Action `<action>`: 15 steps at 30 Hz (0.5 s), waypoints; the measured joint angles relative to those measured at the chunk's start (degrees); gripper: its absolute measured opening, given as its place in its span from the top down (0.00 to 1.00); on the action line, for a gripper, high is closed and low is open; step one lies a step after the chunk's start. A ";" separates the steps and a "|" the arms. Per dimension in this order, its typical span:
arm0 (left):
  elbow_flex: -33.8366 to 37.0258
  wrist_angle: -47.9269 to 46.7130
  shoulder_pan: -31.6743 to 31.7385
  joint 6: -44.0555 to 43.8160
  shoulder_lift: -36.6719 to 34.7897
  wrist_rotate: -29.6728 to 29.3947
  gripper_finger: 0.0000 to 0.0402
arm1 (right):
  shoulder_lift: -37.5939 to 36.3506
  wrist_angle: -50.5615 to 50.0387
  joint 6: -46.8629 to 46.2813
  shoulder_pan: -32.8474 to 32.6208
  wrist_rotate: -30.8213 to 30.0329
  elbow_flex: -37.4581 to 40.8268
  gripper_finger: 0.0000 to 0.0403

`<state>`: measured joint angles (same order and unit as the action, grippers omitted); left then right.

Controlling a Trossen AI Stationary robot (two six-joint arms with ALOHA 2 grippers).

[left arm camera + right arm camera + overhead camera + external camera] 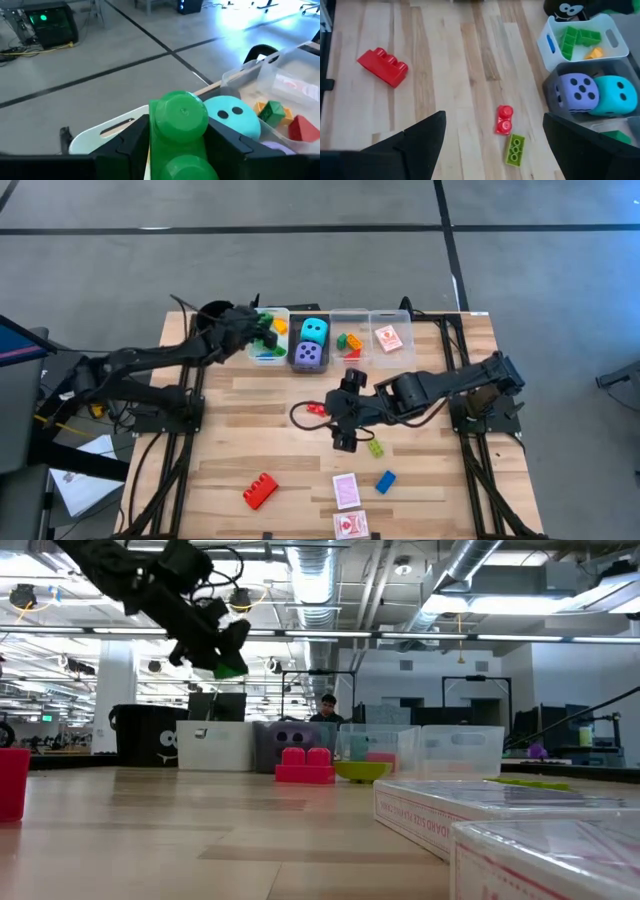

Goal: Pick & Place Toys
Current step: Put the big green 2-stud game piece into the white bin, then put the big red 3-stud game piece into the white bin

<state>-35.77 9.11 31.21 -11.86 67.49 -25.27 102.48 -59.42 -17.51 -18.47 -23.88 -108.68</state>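
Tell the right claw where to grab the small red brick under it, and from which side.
Come straight down on the small red brick: it lies flat with its studs up. Close across its short width; the lime brick crowds one end.

Two dice (311, 343) in bin (296, 364); cards (347, 507) near table (240, 400) front edge.

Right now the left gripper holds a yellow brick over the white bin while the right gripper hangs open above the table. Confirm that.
Not quite: the brick in the left gripper is green, as the left wrist view shows. It is over the white bin, and the right gripper hangs open above the table.
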 joint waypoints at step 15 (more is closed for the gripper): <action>-0.04 3.55 0.27 -1.03 4.08 4.15 0.48 | 0.00 -0.36 -2.02 -2.47 0.00 0.00 0.19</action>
<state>-35.81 12.67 31.48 -12.88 71.57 -21.12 102.48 -59.78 -19.53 -20.94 -23.88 -108.68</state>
